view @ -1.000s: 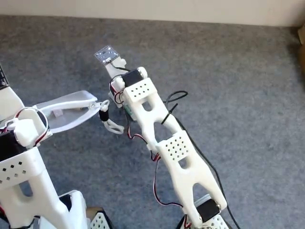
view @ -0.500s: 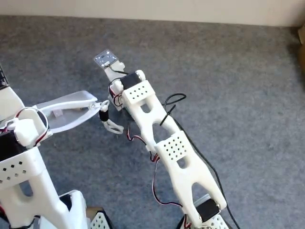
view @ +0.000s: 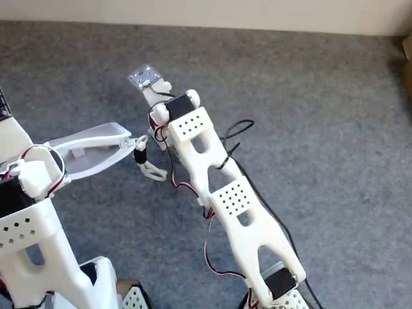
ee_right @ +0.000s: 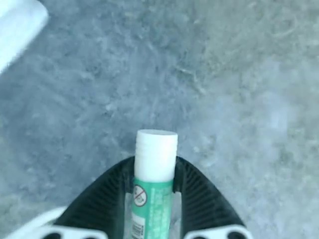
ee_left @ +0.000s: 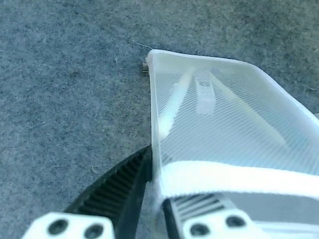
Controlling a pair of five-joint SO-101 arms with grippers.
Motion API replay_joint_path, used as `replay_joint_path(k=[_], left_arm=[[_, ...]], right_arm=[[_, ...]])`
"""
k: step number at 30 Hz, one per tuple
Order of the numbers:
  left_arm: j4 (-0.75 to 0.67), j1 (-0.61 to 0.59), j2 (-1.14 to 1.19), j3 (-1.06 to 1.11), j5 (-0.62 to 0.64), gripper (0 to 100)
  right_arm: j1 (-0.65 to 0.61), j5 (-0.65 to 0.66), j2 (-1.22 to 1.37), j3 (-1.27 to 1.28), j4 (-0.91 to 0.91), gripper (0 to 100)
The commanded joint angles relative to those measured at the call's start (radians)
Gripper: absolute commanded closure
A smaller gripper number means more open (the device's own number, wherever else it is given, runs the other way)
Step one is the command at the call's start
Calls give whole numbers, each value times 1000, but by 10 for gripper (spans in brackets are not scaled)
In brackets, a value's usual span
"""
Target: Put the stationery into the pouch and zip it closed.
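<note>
The filling step was judged to be in hand. The pouch was pinched at its edge by the closed jaws of the left gripper. A glue stick was clamped in the right gripper, above the grey carpet near one end of the pouch. Next, the stick would need to be lined up with the opening and slid in. The zip was not yet closed.

Pouch to the left, glue stick just to its right.
The pouch sits at the left side of the carpet, its near end in the left gripper. The glue stick stands between the jaws of the right gripper, near the pouch's far end.
</note>
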Motion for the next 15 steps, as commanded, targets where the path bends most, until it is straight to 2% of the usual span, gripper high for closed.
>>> replay_joint_path(k=[1,8,11,15], left_arm=[[5,-18,-7,-51,-9,993],[3,-16,-7,-51,-9,993],[3,-16,-7,-51,-9,993],[3,-15,-7,-51,-9,993]], right_arm=[[-2,5,-59,-165,31,994],[18,2,-165,-159,71,994],[58,-61,-214,-159,71,994],[81,-69,-268,-157,74,994]])
